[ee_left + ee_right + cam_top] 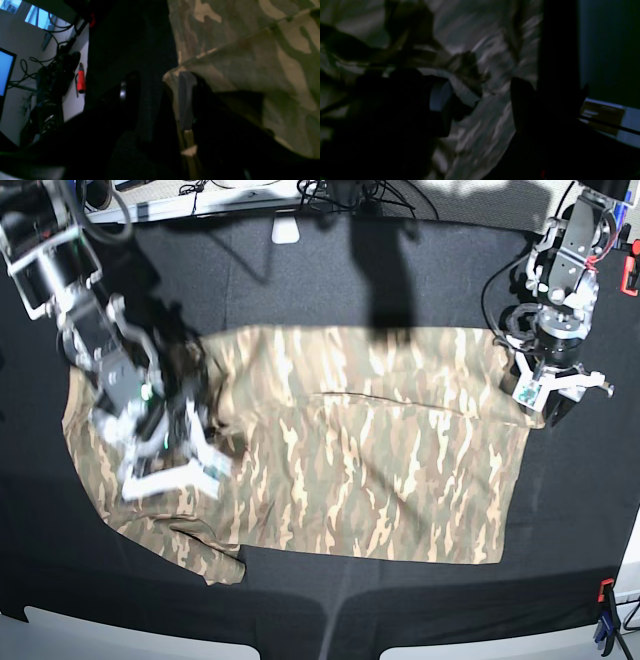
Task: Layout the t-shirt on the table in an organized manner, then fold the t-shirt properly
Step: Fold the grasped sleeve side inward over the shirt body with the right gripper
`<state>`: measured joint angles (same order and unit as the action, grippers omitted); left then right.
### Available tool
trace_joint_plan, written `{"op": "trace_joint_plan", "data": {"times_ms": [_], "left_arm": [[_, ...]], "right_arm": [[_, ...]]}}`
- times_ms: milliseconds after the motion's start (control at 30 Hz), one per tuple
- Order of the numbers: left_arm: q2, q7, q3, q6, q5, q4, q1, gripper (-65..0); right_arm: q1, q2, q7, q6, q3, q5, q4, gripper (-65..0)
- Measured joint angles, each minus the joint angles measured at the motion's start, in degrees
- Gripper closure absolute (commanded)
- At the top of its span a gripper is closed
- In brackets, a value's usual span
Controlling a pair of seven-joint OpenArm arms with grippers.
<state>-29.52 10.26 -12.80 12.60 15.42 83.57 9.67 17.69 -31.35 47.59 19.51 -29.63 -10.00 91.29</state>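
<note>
The camouflage t-shirt (pixel 380 470) lies spread across the black table (pixel 400 280), with folds and a bunched corner at its left end. My right gripper (pixel 170 470) hovers low over that rumpled left part. In the blurred right wrist view its fingers (pixel 440 97) stand wide apart with t-shirt (pixel 482 37) fabric below the right gripper (pixel 480 105). My left gripper (pixel 550 395) is at the shirt's right edge. The left gripper (pixel 157 92) is open, its grey pad (pixel 186 100) above the t-shirt (pixel 250 50) hem, the other finger over bare table (pixel 150 37).
A red clamp (pixel 630 275) sits at the right edge and a blue and red clamp (pixel 603 615) at the front right corner. Cables and a white block (pixel 286 228) line the far edge. Off the table are a red-handled tool (pixel 80 78) and a monitor (pixel 5 70).
</note>
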Motion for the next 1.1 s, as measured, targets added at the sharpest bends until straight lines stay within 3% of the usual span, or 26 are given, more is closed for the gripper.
{"op": "trace_joint_plan", "data": {"times_ms": [233,367,467,567,667,733,900,933,1033,1100], "left_arm": [[0.0,0.0,0.0,0.0,0.0,0.0,0.0,-23.2],[0.0,0.0,0.0,0.0,0.0,0.0,0.0,-23.2],[0.0,0.0,0.0,0.0,0.0,0.0,0.0,-23.2],[0.0,0.3,0.0,0.0,1.1,0.0,0.0,-23.2],[0.0,5.7,0.0,-0.5,9.2,0.6,0.1,-23.2],[-0.4,8.6,0.0,-0.4,13.7,3.1,1.0,-23.2],[-5.5,8.4,0.0,-0.5,12.6,14.2,5.9,-23.2],[-6.8,9.5,0.0,-2.4,12.8,16.4,7.3,-23.2],[-11.0,10.5,0.0,-14.7,10.6,21.1,12.3,-23.2],[-13.2,10.0,-0.1,-21.1,10.1,22.4,15.5,-23.2]], "right_arm": [[0.4,5.7,-1.7,-1.6,0.0,0.0,-2.0,-34.4],[0.4,9.0,-4.3,-13.4,0.0,-7.8,-4.9,-34.4],[0.4,11.1,-5.2,-17.9,0.1,-10.5,-5.4,-34.4],[0.4,12.7,-3.6,-17.6,0.0,-9.3,-4.7,-34.4],[0.4,12.8,-1.1,-13.7,0.0,-6.3,-0.7,-34.4],[0.2,12.6,0.6,-13.4,0.0,-5.5,2.9,-34.4],[-2.2,12.5,3.2,-13.3,0.1,-5.7,9.1,-34.4],[-3.1,12.5,3.3,-13.3,0.1,-5.6,9.8,-34.4],[-6.0,12.5,3.3,-13.3,0.1,-6.3,11.6,-34.4],[-7.6,12.5,3.3,-13.3,0.1,-7.3,12.4,-34.4]]}}
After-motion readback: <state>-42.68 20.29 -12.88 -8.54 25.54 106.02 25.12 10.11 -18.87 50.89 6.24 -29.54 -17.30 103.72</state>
